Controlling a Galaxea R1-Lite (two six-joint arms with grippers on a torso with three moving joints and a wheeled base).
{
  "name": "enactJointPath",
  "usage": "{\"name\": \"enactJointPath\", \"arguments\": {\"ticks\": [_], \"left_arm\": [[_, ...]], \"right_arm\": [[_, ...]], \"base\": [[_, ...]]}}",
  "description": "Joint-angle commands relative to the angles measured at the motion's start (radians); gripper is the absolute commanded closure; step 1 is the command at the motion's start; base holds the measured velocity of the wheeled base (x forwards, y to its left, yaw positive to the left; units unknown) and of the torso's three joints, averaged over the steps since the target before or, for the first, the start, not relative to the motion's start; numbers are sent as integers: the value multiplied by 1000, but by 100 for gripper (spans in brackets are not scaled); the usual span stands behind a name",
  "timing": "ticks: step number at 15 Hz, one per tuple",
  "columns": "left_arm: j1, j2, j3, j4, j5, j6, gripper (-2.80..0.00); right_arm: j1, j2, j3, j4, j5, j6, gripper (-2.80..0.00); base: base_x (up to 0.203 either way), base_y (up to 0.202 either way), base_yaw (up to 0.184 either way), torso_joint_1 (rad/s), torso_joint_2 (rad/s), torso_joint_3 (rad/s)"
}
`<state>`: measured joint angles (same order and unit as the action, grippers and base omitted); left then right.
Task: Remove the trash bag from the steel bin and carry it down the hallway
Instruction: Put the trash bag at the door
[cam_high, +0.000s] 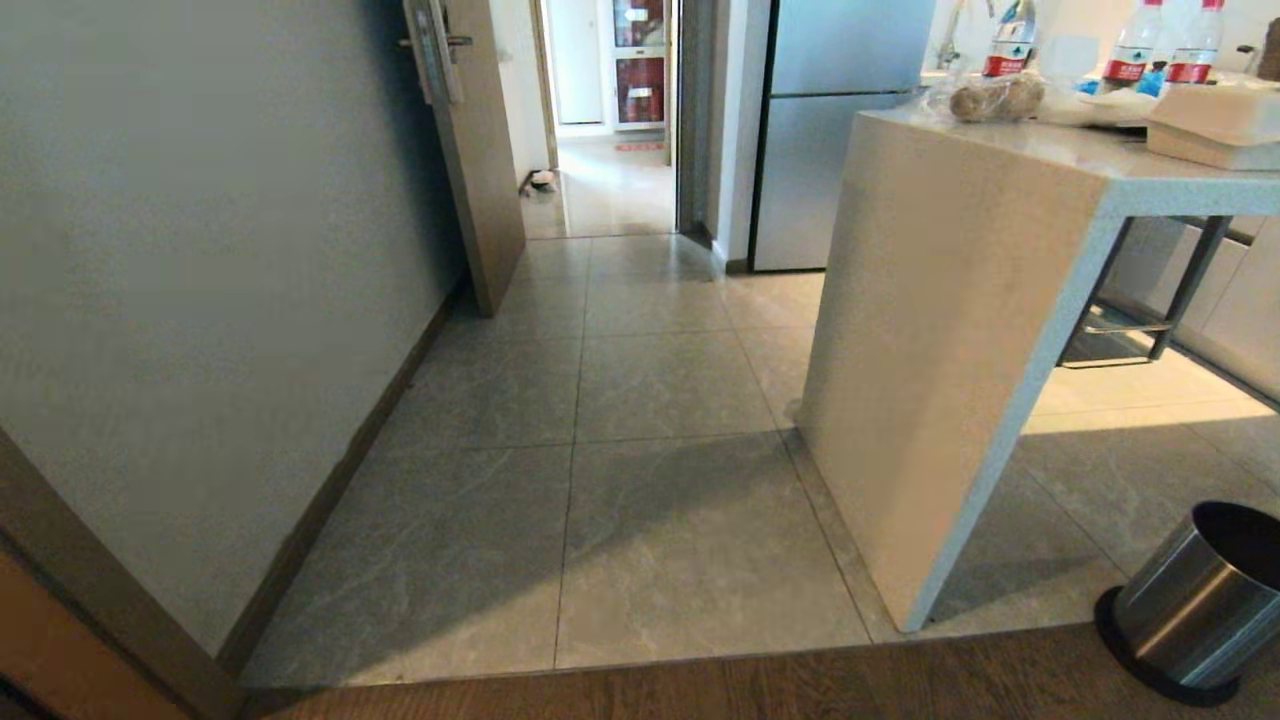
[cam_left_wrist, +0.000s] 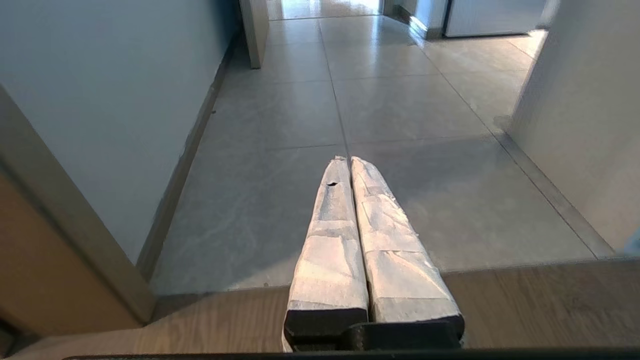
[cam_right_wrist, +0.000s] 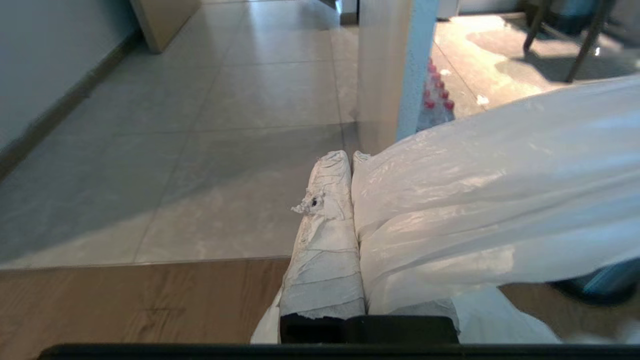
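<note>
My right pincer pinches the thin translucent white plastic trash bag; my left pincer is pressed together, holding nothing, above the grey tiled hallway floor.

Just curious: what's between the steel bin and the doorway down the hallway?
In the head view, only floor tiles between steel bin and doorway, with the counter's end panel alongside.

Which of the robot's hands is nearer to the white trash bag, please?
Right. The right hand is shut on the trash bag, which drapes over it; the left hand is shut and empty over bare floor.
</note>
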<state>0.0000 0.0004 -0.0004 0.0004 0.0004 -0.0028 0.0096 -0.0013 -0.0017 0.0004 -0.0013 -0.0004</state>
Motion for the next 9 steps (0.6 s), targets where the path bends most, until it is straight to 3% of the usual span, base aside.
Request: {"name": "enactJointPath", "arguments": {"ticks": [1,9], "left_arm": [[0,1,0,0,0,0,0],[0,1,0,0,0,0,0]], "right_arm": [[1,-39,0,0,0,0,0],[1,-39,0,0,0,0,0]], "base": [[185,1,-1,5,-1,1],[190,0,0,1,2,2]]}}
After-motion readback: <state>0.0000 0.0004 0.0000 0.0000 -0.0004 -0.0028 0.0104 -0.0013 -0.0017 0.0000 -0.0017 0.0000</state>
